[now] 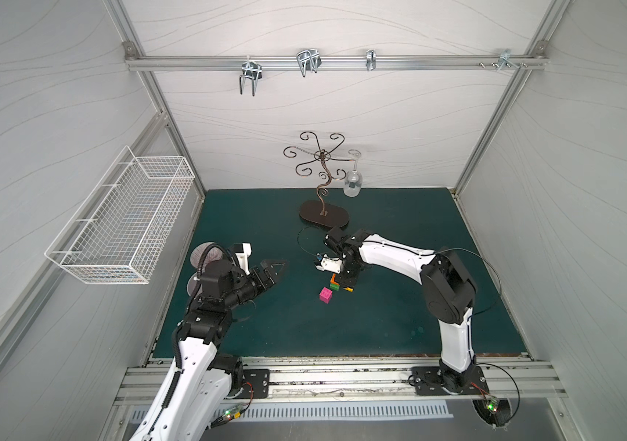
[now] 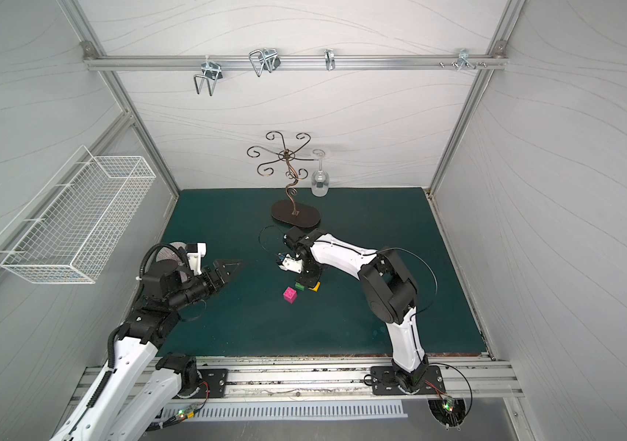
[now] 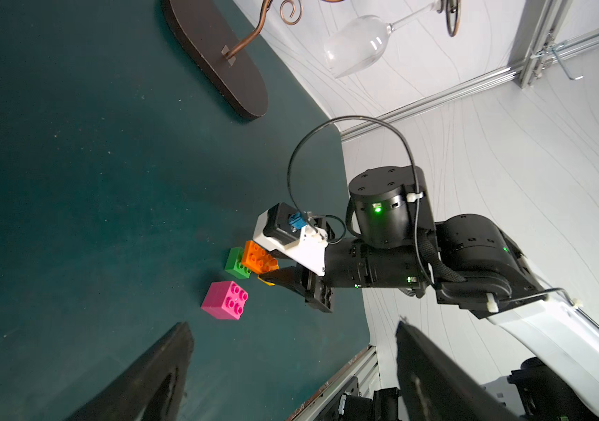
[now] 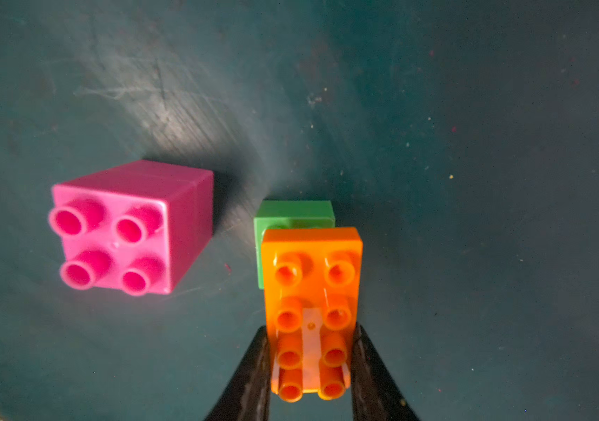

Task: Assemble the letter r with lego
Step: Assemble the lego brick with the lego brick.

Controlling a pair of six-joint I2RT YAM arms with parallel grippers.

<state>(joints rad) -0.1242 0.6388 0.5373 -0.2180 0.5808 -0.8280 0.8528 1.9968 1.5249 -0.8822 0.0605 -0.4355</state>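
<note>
Left claw [image 1: 281, 272] spread wide, right claw [image 4: 311, 330] gripping orange brick [image 4: 310, 277] over green brick [image 4: 292, 213]

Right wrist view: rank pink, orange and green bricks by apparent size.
Largest: pink brick.
Next: orange brick, nearly as large, but nearer the camera, so unsure.
Smallest: green brick, mostly covered by the orange.

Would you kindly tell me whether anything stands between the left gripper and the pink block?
Nothing visible does: only bare mat lies between the left gripper and the pink block; the right gripper, holding the orange brick, is beyond it.
</note>
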